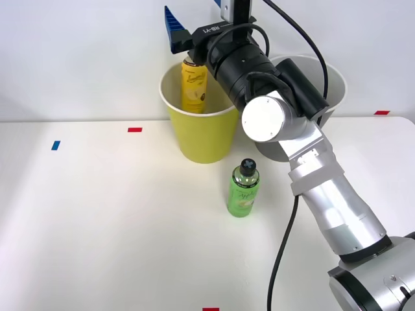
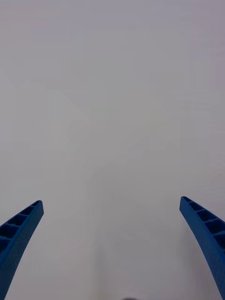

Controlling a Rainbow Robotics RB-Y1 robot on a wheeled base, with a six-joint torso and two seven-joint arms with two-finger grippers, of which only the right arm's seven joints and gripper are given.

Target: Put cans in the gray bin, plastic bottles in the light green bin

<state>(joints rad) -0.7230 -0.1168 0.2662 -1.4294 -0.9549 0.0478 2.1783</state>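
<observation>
Your right gripper [image 1: 176, 29] – fingers spread, empty – hovers above the light green bin [image 1: 202, 137] | yellow bottle [image 1: 193, 85] inside it, apparently delivered | green bottle [image 1: 244, 189] stands on the desk [image 1: 104, 220] just before that bin, awaiting pickup.

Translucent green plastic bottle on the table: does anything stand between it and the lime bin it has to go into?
Nothing visible does. The translucent green plastic bottle stands upright on the white table, just in front of the round yellow-green bin, with bare tabletop between them. The open right gripper is above the bin's rim.
</observation>
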